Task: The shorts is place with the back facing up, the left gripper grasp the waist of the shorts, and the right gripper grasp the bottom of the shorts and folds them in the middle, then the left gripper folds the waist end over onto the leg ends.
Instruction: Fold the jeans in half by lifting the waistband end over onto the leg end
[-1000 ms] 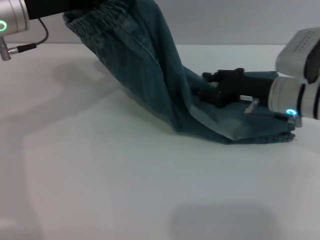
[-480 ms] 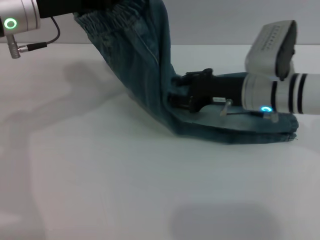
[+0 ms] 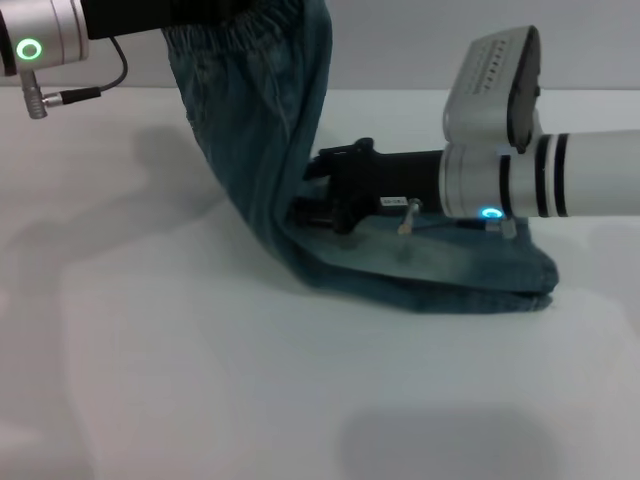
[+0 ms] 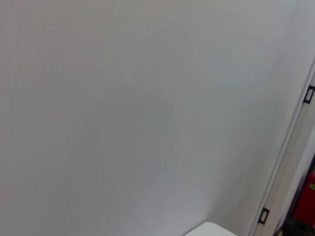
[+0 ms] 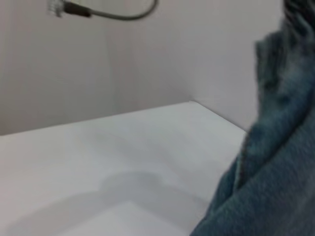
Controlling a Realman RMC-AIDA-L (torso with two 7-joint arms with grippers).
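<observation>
Shorts (image 3: pixel 270 150) hung from the left gripper (image 3: pixel 215 12), which was clamped on the waist of the shorts (image 3: pixel 250 30) high above the white table (image 3: pixel 200 380); the fingers themselves were mostly hidden by fabric and the frame edge. Green ring on that wrist was lit, thin cable (image 3: pixel 95 85) looped just below it. Denim draped down from the waist in a steep fold to the table, then ran flat along it toward the bottom of the shorts (image 3: pixel 535 285).

Right gripper (image 3: pixel 320 205) lay low and horizontal over the flat part of the shorts, black fingers poked into the crease where hanging cloth met the lying cloth. Its fingers were parted, fabric covered the tips. Blue light glowed on its wrist, above the leg part.

Right wrist view: denim up close beside the table surface, cable overhead. Left wrist view: mostly a plain wall (image 4: pixel 147 98).
</observation>
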